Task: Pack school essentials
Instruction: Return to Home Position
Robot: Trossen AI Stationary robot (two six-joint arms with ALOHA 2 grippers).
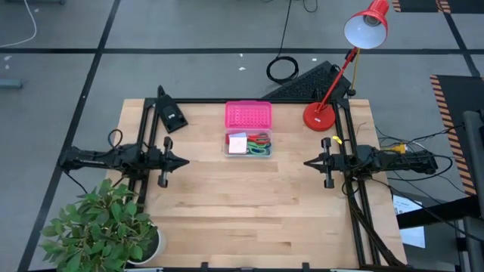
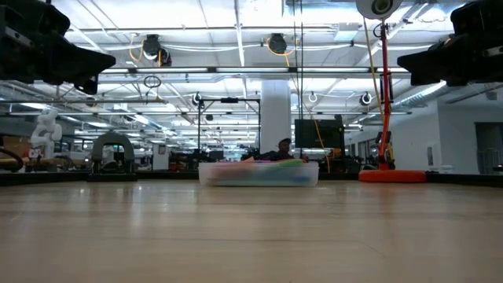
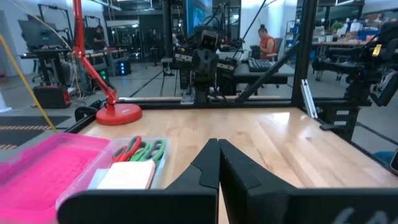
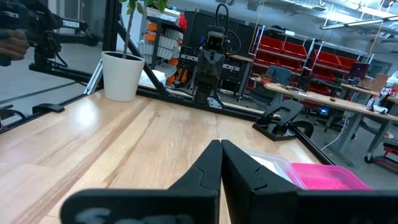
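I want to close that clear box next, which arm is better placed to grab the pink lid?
Marginally the right gripper: the pink plastic lid sits slightly to its side, behind the clear plastic box. The left gripper is nearly as close. Both are shut.

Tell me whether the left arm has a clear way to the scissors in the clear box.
Probably yes. The clear box sits open, its pink lid lying behind it, scissors exposed on top. Only bare table lies between it and the left gripper, jaws shut.
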